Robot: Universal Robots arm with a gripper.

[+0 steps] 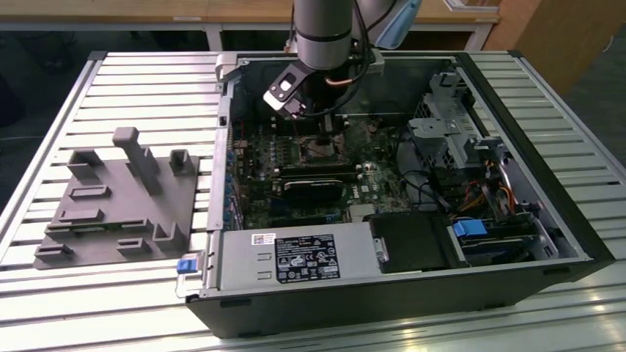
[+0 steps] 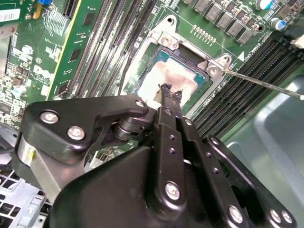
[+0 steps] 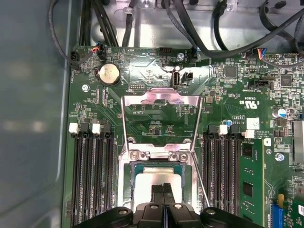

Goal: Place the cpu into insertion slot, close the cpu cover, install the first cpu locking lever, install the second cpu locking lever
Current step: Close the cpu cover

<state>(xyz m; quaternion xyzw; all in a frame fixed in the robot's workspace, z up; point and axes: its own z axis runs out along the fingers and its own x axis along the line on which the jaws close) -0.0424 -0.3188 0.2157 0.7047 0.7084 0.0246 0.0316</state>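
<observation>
The cpu (image 3: pixel 151 179) lies flat in the insertion slot (image 3: pixel 129 183), its pale face (image 2: pixel 176 78) up. My gripper (image 3: pixel 164 188) stands right over it with the fingers shut together and the tips (image 2: pixel 166 90) touching the chip's face; nothing is between them. The cpu cover (image 3: pixel 161 100), a silver frame with a square window, is swung open and lies back over the board beside the slot. A thin locking lever (image 2: pixel 263 81) sticks out from one corner of the slot, unlatched. In the exterior view the gripper (image 1: pixel 327 139) reaches down into the open computer case (image 1: pixel 547 220).
Memory slots (image 3: pixel 90 175) flank the socket on both sides, and black cables (image 3: pixel 199 33) run along the board's edge. A memory module and the grey power supply (image 1: pixel 293 257) sit nearer the case front. A grey fixture (image 1: pixel 117 205) rests on the slatted table at the exterior view's left.
</observation>
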